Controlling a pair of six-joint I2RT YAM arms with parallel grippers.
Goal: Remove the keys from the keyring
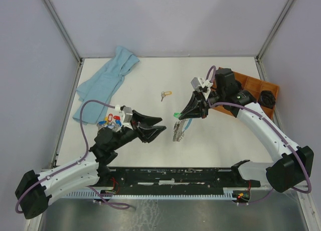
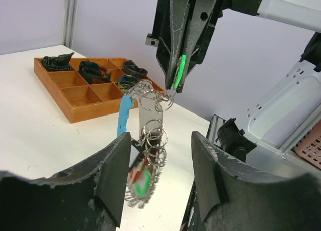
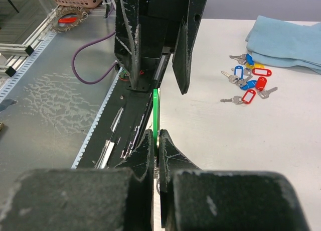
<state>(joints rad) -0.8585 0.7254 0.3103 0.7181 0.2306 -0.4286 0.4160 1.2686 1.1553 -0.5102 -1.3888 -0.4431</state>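
Currently the right gripper (image 2: 175, 84) is pinched tight on a green tag (image 2: 178, 69), and the keyring (image 2: 149, 121) hangs below it, its light blue sheath (image 2: 124, 115) to one side. The left gripper (image 1: 161, 125) is parted, its jaws short of the dangling bunch, gripping nothing. Risks: the tag is thin plastic, so a sideways tug could slip it free and drop the lot. Closing jaws may also snag several keys (image 2: 143, 183) at once. The lower bunch is blurred, so the target key is unclear.
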